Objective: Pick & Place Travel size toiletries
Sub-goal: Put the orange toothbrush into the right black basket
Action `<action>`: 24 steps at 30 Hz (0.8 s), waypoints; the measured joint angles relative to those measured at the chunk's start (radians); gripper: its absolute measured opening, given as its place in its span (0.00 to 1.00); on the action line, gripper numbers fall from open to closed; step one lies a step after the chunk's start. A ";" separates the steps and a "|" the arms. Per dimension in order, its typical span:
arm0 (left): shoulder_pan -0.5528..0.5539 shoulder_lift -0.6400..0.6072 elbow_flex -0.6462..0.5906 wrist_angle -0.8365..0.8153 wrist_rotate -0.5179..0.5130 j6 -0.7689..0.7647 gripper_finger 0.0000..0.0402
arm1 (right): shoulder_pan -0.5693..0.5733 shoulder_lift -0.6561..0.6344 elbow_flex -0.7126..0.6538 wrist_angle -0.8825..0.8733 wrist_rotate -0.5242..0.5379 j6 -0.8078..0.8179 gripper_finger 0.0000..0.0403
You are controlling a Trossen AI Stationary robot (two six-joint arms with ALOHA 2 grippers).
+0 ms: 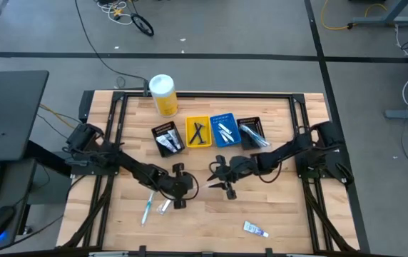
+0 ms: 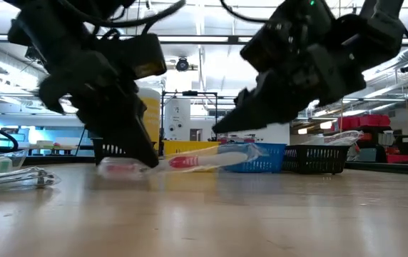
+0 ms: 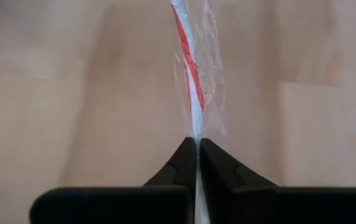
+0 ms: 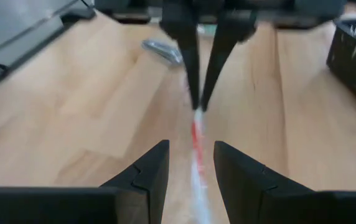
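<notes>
Left gripper is at table centre, low over the wood, fingers clenched on one end of a wrapped red-and-white toothbrush. In the left wrist view the clear wrapper runs straight out from between the closed fingertips.

Right gripper faces the left one from the right, just beside it. Its fingers are spread apart, one on each side of the toothbrush's free end; contact with the brush cannot be confirmed. In the right wrist view the left gripper's two thin fingers converge on the brush farther along.

Low view: the toothbrush lies nearly level just above the wooden table, its left end pinched, its right end under the right gripper.

High view, other toiletries:
- teal toothbrush and a small clear-wrapped item on the table near the left gripper, on its near-left side;
- white tube alone, near edge, right of centre.

Far side, a row of bins from left to right: black bin, yellow bin, blue bin, second black bin, each holding items. Yellow canister with white lid stands beyond the left black bin.
</notes>
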 joint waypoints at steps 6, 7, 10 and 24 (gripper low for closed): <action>0.027 0.000 0.000 0.001 -0.040 0.000 0.03 | -0.002 0.020 0.000 0.014 0.054 0.005 0.34; 0.027 0.000 0.000 0.006 -0.040 0.000 0.04 | -0.002 0.019 0.000 0.012 0.078 0.007 0.34; 0.027 0.000 0.000 0.042 -0.038 0.035 0.03 | -0.007 0.019 0.000 0.006 0.108 0.008 0.34; 0.032 0.000 0.001 0.135 -0.122 0.144 0.01 | -0.006 0.019 0.000 0.006 0.107 0.029 0.34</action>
